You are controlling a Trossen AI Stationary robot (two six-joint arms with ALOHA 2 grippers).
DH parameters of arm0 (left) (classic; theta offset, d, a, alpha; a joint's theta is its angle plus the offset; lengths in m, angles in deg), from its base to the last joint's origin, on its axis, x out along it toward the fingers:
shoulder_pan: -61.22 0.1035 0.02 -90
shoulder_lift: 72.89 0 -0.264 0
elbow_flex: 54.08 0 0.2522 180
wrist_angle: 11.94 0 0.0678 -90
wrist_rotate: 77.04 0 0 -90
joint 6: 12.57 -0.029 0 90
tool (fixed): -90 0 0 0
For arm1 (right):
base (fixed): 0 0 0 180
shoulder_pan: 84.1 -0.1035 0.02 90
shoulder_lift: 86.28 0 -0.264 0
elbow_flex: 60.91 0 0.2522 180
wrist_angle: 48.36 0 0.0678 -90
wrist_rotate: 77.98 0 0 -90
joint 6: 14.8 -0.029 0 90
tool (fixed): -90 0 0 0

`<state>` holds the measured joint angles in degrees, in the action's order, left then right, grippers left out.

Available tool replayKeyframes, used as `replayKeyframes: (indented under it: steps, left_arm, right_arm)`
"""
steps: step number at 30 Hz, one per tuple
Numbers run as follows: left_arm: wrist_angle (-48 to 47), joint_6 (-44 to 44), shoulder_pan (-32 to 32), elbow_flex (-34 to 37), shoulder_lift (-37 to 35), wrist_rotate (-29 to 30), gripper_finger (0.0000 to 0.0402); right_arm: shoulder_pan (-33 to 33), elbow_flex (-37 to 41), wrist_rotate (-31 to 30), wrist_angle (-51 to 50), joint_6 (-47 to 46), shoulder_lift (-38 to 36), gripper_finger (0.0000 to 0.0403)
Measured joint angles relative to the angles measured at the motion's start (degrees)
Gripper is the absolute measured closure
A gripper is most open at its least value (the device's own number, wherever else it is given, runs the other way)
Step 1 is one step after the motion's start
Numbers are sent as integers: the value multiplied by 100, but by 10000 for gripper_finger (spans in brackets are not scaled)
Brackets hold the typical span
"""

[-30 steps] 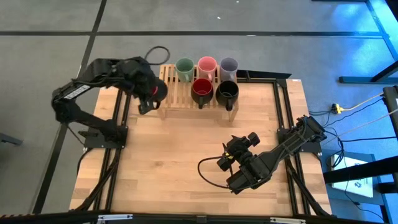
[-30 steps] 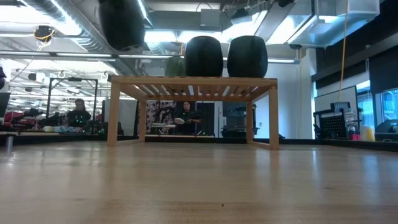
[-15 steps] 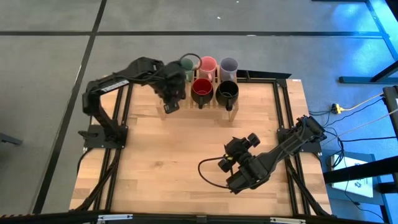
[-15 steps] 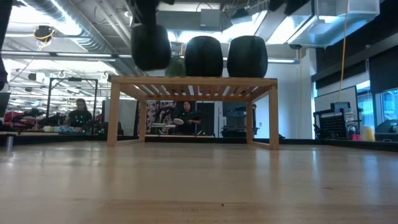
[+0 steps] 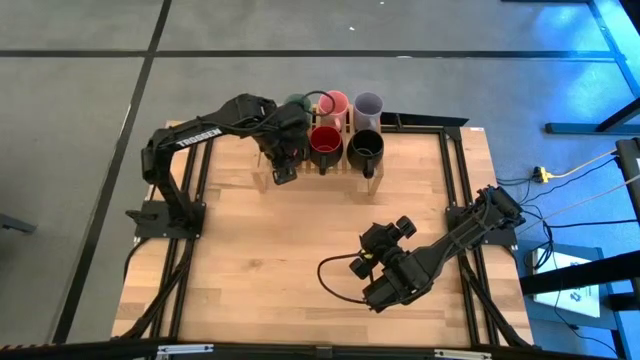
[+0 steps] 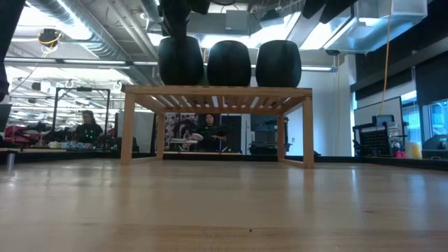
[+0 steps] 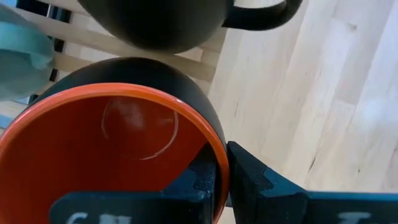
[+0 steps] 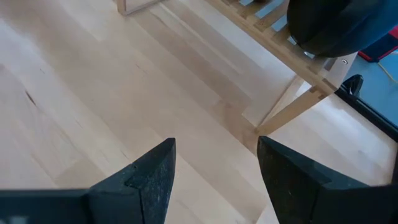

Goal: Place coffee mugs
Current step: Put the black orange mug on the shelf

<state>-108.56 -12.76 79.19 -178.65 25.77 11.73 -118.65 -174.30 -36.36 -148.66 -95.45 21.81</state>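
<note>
The left tool (image 7: 219, 180) pinches the rim of the black mug with the orange-red inside (image 7: 118, 140), one finger inside and one outside, and holds it over the front left spot of the wooden rack (image 5: 262, 170). In the low view the mug (image 6: 180, 61) hangs level with the two front mugs, at or just above the slats; whether it has touched down I cannot tell.

Five mugs already stand on the rack: green (image 5: 294, 101), pink (image 5: 335, 102) and lavender (image 5: 368, 103) behind, dark red (image 5: 325, 142) and black (image 5: 365, 146) in front. This looks like the last placement, with only the release left.

The dark red mug sits just beside the held one, leaving little room. The right tool (image 8: 214, 165) waits open, high over the table (image 5: 250, 270), empty.
</note>
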Motion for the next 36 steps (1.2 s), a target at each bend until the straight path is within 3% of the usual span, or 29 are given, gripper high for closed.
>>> replayKeyframes:
  steps: [12, 28, 36]
  left_arm:
    - [227, -57, 38, -15, 119, 62, 381]
    - [226, -205, 55, -2, 128, 263, 301]
    - [240, -203, 55, 0, 115, 434, 286]
  right_arm:
    - [0, 0, 46, 11, 5, 0, 187]
    - [2, 0, 48, 37, 5, 0, 187]
    - [2, 0, 48, 102, 5, 0, 187]
